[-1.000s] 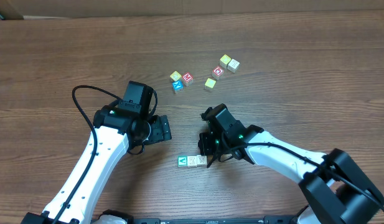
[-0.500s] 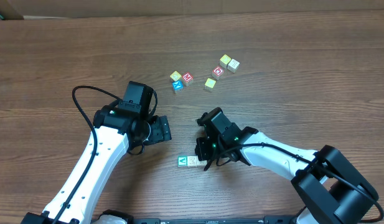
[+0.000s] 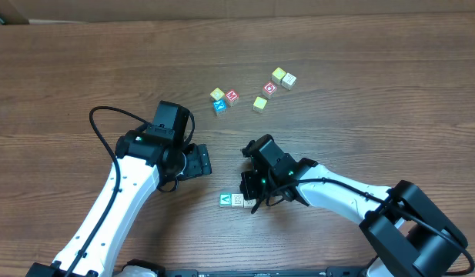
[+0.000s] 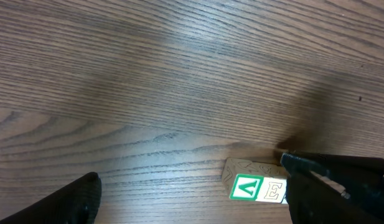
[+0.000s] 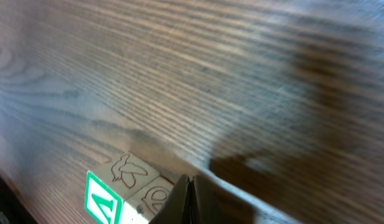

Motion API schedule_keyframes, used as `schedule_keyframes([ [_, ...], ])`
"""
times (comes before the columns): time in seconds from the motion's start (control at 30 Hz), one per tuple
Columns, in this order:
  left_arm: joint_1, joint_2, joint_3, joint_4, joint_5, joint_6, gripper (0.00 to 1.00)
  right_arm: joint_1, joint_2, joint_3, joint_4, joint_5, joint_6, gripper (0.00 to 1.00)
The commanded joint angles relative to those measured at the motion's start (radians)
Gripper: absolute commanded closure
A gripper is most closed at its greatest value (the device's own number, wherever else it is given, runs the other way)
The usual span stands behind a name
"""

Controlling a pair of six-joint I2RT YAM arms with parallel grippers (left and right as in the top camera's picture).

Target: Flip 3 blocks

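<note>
Wooden blocks (image 3: 235, 200) at tip of right tool (image 3: 253, 201), pressed together; left tool (image 3: 200, 160) spread, nearby.

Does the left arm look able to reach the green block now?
Probably yes. The left gripper is open, and only bare table lies between it and the green block. The shut right gripper is at the other end of the blocks.

we see a brown wood-grain worktop (image 3: 376, 115). toward its far side lie two loose groups of small cubes. in the left group a yellow-topped cube (image 3: 217, 94) sits just beside a red cube (image 3: 232, 96), with a blue cube (image 3: 219, 107) close in front. to the right we find another yellow-topped cube (image 3: 259, 103), a second red cube (image 3: 270, 88), and farther back a third yellow-topped cube (image 3: 279, 75) touching a pale cube (image 3: 289, 80).
</note>
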Motion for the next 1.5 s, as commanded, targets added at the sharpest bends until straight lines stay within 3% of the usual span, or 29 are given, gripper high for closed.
schedule_keyframes([
  [0.0, 0.003, -0.011, 0.021, 0.000, 0.007, 0.019, 0.12, -0.048, -0.002, 0.062, -0.002, 0.022, 0.006, 0.96],
  [0.4, 0.003, -0.011, 0.021, -0.070, 0.004, 0.067, 0.04, -0.282, -0.008, 0.341, -0.425, 0.021, -0.088, 0.96],
  [0.47, 0.003, -0.011, 0.021, -0.086, 0.004, 0.107, 0.25, -0.312, -0.008, 0.341, -0.459, 0.021, -0.088, 0.96],
  [0.6, 0.003, -0.011, 0.021, -0.116, 0.008, 0.167, 0.48, -0.371, -0.008, 0.341, -0.545, -0.017, -0.107, 0.96],
  [0.67, 0.003, -0.011, 0.021, -0.124, 0.014, 0.169, 0.87, -0.385, -0.008, 0.339, -0.608, -0.036, -0.154, 0.96],
  [0.7, 0.003, -0.011, 0.021, -0.131, 0.028, 0.169, 0.96, -0.385, -0.008, 0.336, -0.632, -0.037, -0.187, 0.96],
  [0.9, -0.037, -0.011, -0.050, -0.043, 0.026, 0.217, 0.96, -0.311, -0.008, 0.315, -0.744, -0.007, -0.293, 0.96],
  [1.47, -0.101, -0.011, -0.270, 0.136, 0.065, 0.219, 0.96, -0.058, -0.008, 0.197, -0.688, 0.137, -0.167, 0.96],
])
